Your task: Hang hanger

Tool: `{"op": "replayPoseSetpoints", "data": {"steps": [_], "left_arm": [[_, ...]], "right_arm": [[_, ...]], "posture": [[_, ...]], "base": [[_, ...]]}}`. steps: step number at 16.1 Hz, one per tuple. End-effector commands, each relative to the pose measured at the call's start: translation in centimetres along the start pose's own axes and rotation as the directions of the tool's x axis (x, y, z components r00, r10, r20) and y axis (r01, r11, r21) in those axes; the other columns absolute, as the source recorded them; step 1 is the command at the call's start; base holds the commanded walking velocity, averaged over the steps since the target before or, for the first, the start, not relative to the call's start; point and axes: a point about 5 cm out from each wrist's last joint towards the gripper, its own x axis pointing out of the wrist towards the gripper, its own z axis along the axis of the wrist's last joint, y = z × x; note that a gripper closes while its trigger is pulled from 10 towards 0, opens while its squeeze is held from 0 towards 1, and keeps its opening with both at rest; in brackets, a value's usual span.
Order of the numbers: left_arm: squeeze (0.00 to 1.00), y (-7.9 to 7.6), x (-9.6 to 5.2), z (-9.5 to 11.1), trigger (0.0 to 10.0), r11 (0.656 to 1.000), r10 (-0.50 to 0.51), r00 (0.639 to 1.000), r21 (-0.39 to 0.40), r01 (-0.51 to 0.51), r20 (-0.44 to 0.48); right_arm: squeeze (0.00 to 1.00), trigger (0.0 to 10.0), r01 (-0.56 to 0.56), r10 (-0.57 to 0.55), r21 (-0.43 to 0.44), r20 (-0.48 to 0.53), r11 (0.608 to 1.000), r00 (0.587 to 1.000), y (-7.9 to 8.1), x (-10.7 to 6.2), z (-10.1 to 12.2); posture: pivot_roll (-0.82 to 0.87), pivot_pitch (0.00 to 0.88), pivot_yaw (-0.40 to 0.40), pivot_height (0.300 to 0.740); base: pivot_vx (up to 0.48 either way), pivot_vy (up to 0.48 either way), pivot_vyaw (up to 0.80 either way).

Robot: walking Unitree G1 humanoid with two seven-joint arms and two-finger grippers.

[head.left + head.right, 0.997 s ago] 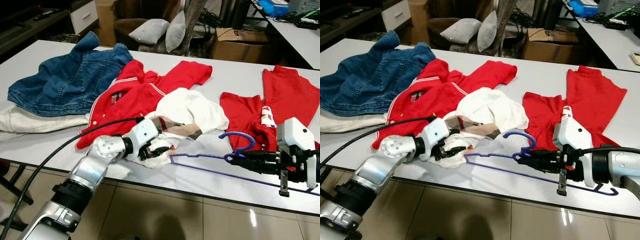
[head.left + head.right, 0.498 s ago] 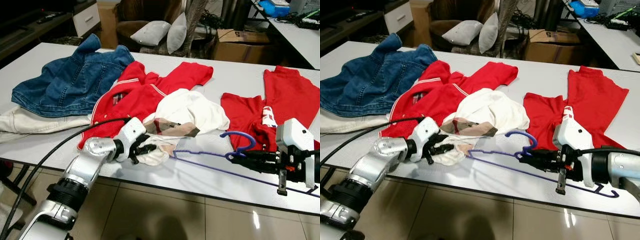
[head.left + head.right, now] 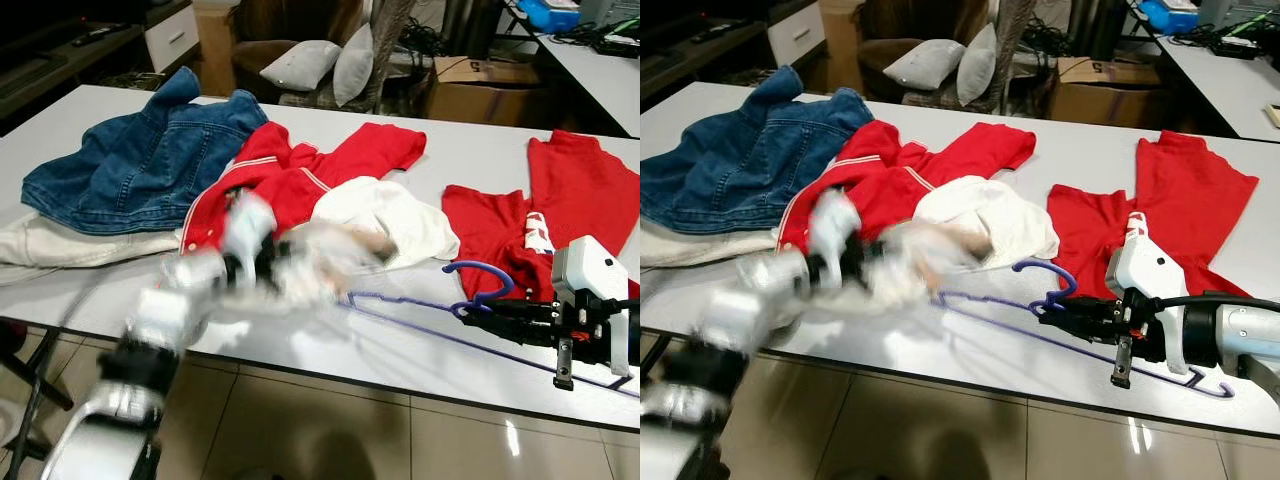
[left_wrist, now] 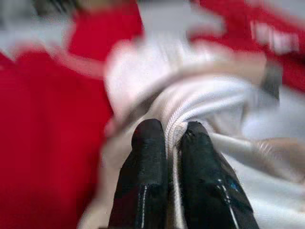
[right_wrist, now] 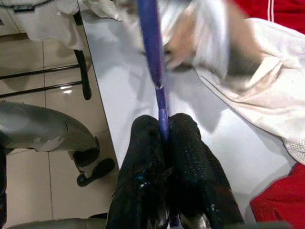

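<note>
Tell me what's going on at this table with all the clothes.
The robot is working on getting a garment onto a hanger. Its right gripper is shut on the purple hanger, holding it low over the white table. Its left gripper, blurred mid-move, is clamped on a fold of the white garment. A denim jacket and red clothes lie around.
</note>
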Motion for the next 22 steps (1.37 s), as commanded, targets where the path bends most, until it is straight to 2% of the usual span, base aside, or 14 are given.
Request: {"op": "replayPoseSetpoints", "data": {"steps": [1,4,6,8,9,10,12,14,16,17,18,19,21,22], "left_arm": [[0.00,1.0,-0.1,3.8,0.0,0.998,0.060,0.985,-0.027,-0.057,0.160],[0.00,2.7,-0.5,5.9,0.0,0.986,0.164,0.961,-0.022,-0.163,0.224],[0.00,2.3,-0.3,4.1,0.0,0.991,0.125,0.985,0.040,-0.130,0.120],[0.00,1.9,-0.2,3.3,0.0,0.991,0.120,0.988,0.043,-0.125,0.099],[0.00,1.5,-0.1,3.7,0.0,0.995,0.094,0.983,-0.043,-0.089,0.158],[0.00,0.6,-0.4,4.8,0.0,0.989,0.000,0.961,-0.141,0.041,0.275],[0.00,0.2,-1.2,5.1,0.0,0.972,-0.069,0.943,-0.192,0.138,0.327],[0.00,0.3,-0.9,2.7,0.0,0.997,-0.056,0.989,-0.043,0.062,0.135],[0.00,-0.4,-0.6,1.8,0.0,0.998,-0.066,0.995,0.021,0.065,0.071],[0.00,-0.9,0.0,0.4,10.0,0.995,-0.026,0.999,0.096,0.029,-0.035],[0.00,-0.8,-0.1,0.4,10.0,0.989,-0.001,1.000,0.148,0.006,-0.029],[1.00,-1.0,-0.5,1.4,10.0,0.990,-0.025,0.999,0.140,0.019,0.045],[1.00,-1.2,-1.7,3.5,10.0,0.996,-0.034,0.990,0.081,0.023,0.139],[1.00,-0.9,-2.6,4.3,10.0,0.997,0.005,0.984,0.080,-0.020,0.178]], "right_arm": [[0.00,10.0,0.019,-0.020,-0.008,-0.034,1.000,0.999,-0.2,-0.3,-0.2],[0.00,10.0,0.018,-0.019,-0.005,-0.071,1.000,0.997,-0.2,-0.3,-0.7],[0.00,10.0,0.024,-0.024,-0.001,-0.107,1.000,0.994,0.0,-0.5,-1.1],[0.00,10.0,0.040,-0.041,-0.007,-0.176,0.999,0.984,0.0,-1.0,-1.7],[0.00,10.0,0.085,-0.087,-0.020,-0.258,0.996,0.962,-0.5,-1.6,-2.8],[0.00,10.0,0.178,-0.178,-0.028,-0.283,0.984,0.942,-1.5,-2.0,-3.2],[0.00,10.0,0.226,-0.226,-0.027,-0.247,0.974,0.942,-2.2,-2.5,-2.9],[0.00,10.0,0.170,-0.169,-0.003,-0.129,0.985,0.977,-1.5,-2.9,-1.4],[0.00,10.0,0.189,-0.188,0.003,-0.097,0.982,0.977,-1.7,-3.6,-0.8],[0.00,10.0,0.303,-0.303,-0.010,-0.079,0.953,0.950,-2.9,-4.8,-0.7],[0.00,10.0,0.381,-0.380,-0.003,-0.051,0.925,0.923,-3.5,-5.1,-0.6],[0.00,10.0,0.450,-0.450,0.046,-0.023,0.892,0.893,-3.8,-5.0,-0.5],[0.00,10.0,0.468,-0.472,0.081,0.032,0.880,0.881,-3.1,-4.1,-0.2],[0.00,10.0,0.507,-0.519,0.142,0.070,0.850,0.852,-2.9,-3.1,-0.1]], "posture": [[-0.03,0.000,0.028,0.740],[-0.03,0.000,0.030,0.740],[-0.04,0.000,0.038,0.740],[-0.04,0.000,0.038,0.740],[-0.05,0.000,0.042,0.740],[-0.05,0.000,0.041,0.740],[-0.05,0.000,0.037,0.740],[-0.04,0.000,0.030,0.740],[-0.05,0.000,0.028,0.740],[-0.05,0.000,0.028,0.740],[-0.06,0.000,0.027,0.740],[-0.06,0.000,0.024,0.740],[-0.05,0.000,0.021,0.740],[-0.05,0.000,0.018,0.740]], "base": [[0.000,0.000,0.00],[0.000,0.000,0.00],[0.000,0.000,0.00],[0.000,0.000,0.00],[0.000,0.000,0.00],[0.000,0.000,0.00],[0.000,0.000,0.00],[0.000,0.000,0.00],[0.000,0.000,0.00],[0.000,0.000,0.00],[0.000,0.000,0.00],[0.000,0.000,0.00],[0.000,0.000,0.00],[0.000,0.000,0.00]]}}
